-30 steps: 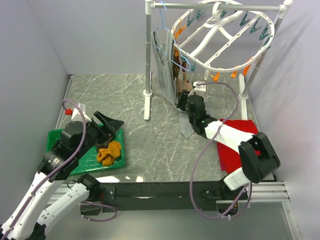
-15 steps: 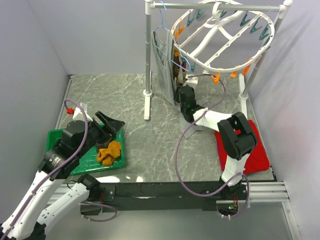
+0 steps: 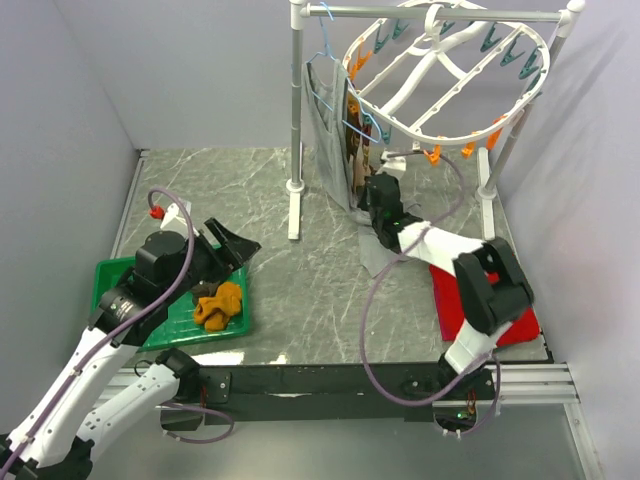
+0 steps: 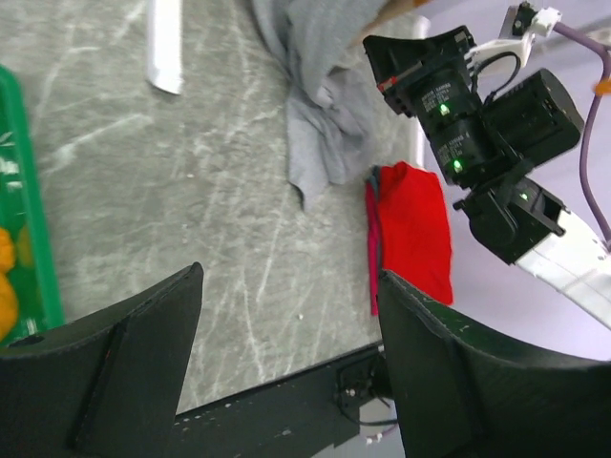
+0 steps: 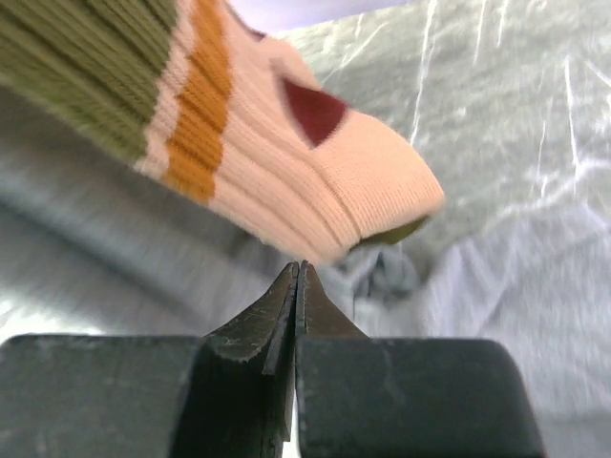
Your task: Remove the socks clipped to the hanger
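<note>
The round white hanger (image 3: pixel 450 75) with orange and teal clips hangs from the rail at the upper right. Striped socks (image 3: pixel 355 150) dangle from its left rim, beside the grey tank top. My right gripper (image 3: pixel 372 190) is just below them. In the right wrist view its jaws (image 5: pixel 298 269) are shut tip to tip with nothing between them, and a peach sock with olive and orange bands (image 5: pixel 286 162) hangs right above the tips. Mustard socks (image 3: pixel 218 305) lie in the green tray. My left gripper (image 3: pixel 228 248) stands open over the tray's right end; its wrist view shows the gripper (image 4: pixel 288 275) empty.
The green tray (image 3: pixel 120 275) sits at the near left. A red cloth (image 3: pixel 448 262) lies under my right arm at the near right. The grey tank top (image 3: pixel 330 130) hangs on a blue wire hanger and trails onto the table. White rack posts (image 3: pixel 295 110) stand behind.
My right gripper's jaws have closed under the hanging sock, and the right arm's elbow has shifted. The left arm has moved slightly up and to the right, still open.
</note>
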